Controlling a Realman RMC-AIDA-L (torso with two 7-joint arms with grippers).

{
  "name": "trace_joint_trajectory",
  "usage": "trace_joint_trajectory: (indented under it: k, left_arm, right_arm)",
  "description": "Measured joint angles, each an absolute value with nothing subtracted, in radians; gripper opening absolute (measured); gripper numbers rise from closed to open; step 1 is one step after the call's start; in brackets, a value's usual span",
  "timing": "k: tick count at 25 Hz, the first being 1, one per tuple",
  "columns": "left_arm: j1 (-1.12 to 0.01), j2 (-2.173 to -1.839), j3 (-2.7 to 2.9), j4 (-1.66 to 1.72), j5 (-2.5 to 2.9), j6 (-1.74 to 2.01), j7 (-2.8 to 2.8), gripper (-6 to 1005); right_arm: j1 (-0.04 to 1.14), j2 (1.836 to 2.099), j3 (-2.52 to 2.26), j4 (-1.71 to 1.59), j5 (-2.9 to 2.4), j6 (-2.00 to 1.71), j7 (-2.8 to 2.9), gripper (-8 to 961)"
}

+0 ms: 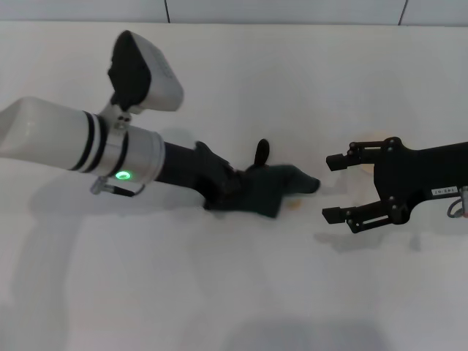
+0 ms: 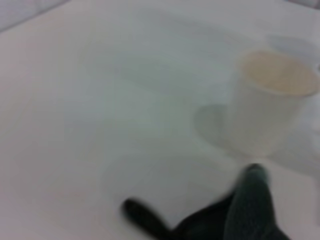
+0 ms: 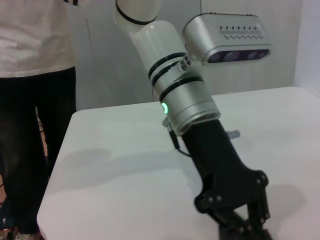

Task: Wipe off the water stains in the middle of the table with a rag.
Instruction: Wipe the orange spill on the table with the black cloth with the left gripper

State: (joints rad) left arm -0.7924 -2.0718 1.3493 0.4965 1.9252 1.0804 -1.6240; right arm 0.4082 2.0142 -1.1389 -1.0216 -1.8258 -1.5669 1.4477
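Observation:
My left gripper is shut on the dark rag and presses it onto the white table near the middle. The rag's loop tab sticks up behind it. A small orange-brown bit of the water stains shows at the rag's near right edge; the rest is hidden under the cloth. The left wrist view shows the rag and its tab. My right gripper is open and empty, just right of the rag. The right wrist view shows the left arm's gripper on the table.
A translucent whitish cup stands beneath the right gripper's open jaws; it also shows in the left wrist view close beyond the rag. A person stands at the table's far end behind the left arm.

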Motion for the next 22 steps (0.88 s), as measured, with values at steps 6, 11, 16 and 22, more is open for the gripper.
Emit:
trace_joint_trajectory:
  k: [6, 11, 16, 22]
  left_arm:
    - [-0.789, -2.053, 1.264, 0.462, 1.960, 0.998, -1.627, 57]
    - [-0.779, -2.038, 1.192, 0.452, 1.989, 0.962, -1.625, 57]
    - [-0.786, -2.050, 1.200, 0.458, 1.992, 0.982, -1.596, 57]
    - [-0.823, -2.079, 1.212, 0.460, 1.992, 1.071, -1.553, 57]
  right_arm:
    - [0.416, 2.014, -1.140, -1.022, -1.825, -1.566, 1.450, 843]
    - [0.424, 2.014, -1.141, -1.014, -1.825, -1.555, 1.450, 843]
    - [0.440, 2.014, -1.145, -0.993, -1.825, -1.544, 1.449, 843]
    - [0.446, 2.014, -1.152, -0.986, -1.825, -1.540, 1.449, 843]
